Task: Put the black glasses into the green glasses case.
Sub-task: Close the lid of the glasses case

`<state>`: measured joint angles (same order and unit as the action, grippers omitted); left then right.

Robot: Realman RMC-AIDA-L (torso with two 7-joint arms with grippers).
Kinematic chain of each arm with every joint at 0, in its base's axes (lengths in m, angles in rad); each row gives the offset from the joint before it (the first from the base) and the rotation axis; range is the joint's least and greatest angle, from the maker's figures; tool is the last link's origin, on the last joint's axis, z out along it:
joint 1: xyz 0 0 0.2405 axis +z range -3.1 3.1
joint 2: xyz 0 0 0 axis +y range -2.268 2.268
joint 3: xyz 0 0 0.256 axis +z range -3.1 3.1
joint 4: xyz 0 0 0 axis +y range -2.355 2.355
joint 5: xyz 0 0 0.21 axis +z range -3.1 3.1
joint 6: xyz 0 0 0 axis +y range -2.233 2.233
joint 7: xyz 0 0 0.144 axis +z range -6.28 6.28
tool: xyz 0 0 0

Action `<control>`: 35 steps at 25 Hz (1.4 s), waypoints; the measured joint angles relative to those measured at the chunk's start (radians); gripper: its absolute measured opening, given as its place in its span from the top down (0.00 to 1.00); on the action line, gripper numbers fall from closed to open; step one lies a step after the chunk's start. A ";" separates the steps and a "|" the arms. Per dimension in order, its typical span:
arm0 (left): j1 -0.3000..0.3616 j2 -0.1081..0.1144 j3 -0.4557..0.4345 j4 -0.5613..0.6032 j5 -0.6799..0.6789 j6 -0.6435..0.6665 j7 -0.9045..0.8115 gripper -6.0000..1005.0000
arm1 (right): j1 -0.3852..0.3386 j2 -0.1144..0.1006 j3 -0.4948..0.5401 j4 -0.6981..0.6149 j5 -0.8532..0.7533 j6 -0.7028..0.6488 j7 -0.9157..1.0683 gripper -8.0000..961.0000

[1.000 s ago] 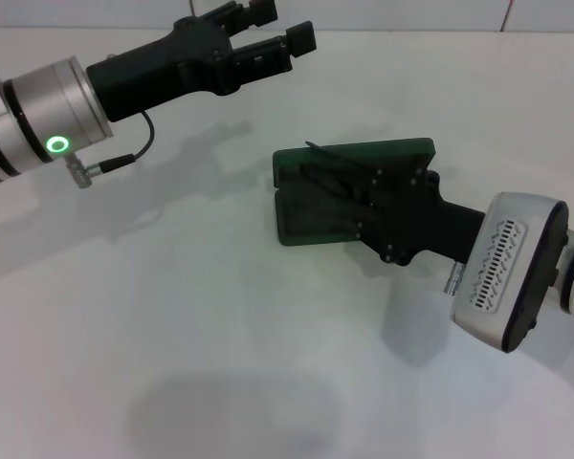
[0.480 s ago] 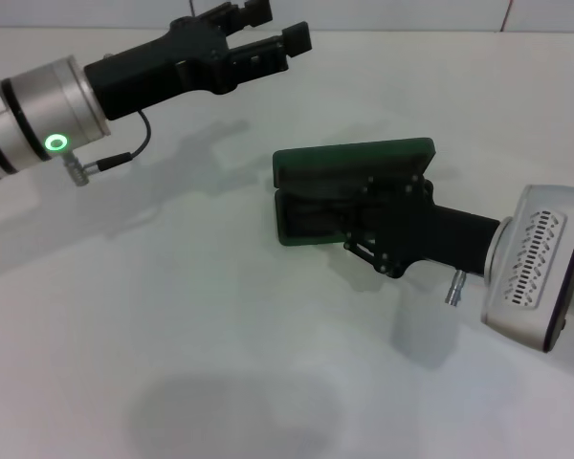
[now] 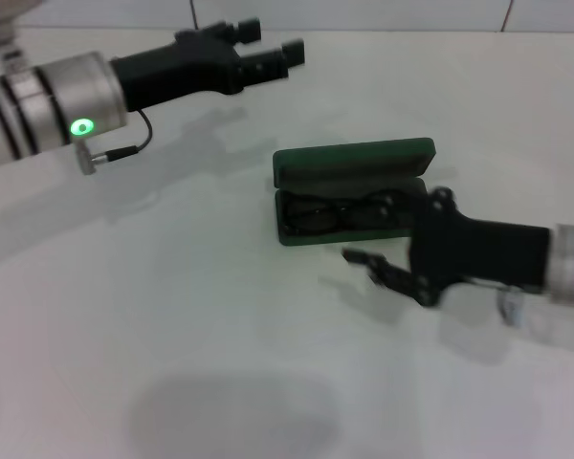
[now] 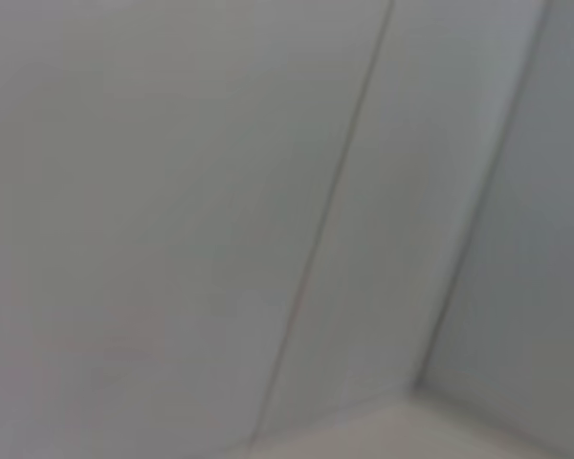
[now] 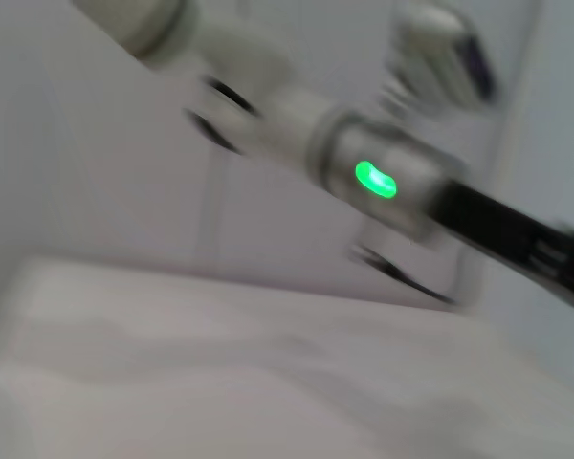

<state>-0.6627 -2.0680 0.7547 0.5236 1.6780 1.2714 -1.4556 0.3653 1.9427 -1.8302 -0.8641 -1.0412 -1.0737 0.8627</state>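
Nothing readable anywhere tbh, no text, brand or numbers, not even on the green glasses case (image 3: 352,164) lid.

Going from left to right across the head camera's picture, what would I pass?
Left gripper held above the table's far side → green glasses case, lid open, with the black glasses lying inside → right gripper, near the case's front right corner.

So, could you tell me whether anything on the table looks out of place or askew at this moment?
Nothing stands out. The thick-rimmed black glasses lie inside the open dark green hinged case, which sits flat on the white table. The right claw is beside the case, apart from it; the left claw hangs near the far edge.
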 joint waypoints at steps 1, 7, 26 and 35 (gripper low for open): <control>-0.022 -0.001 0.007 -0.002 0.045 -0.043 -0.027 0.12 | 0.017 -0.006 0.048 0.029 -0.051 -0.092 0.050 0.62; -0.114 -0.019 0.171 -0.008 0.170 -0.238 -0.125 0.12 | 0.139 0.003 0.346 0.254 -0.271 -0.491 0.174 0.61; -0.151 -0.029 0.458 -0.006 0.133 -0.405 -0.197 0.12 | 0.152 0.053 0.395 0.281 -0.380 -0.465 0.176 0.49; -0.125 -0.030 0.496 0.003 0.127 -0.342 -0.157 0.12 | 0.152 0.055 0.396 0.284 -0.396 -0.428 0.176 0.49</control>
<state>-0.7877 -2.0978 1.2505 0.5265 1.8055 0.9293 -1.6127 0.5177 1.9978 -1.4346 -0.5800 -1.4370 -1.5016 1.0391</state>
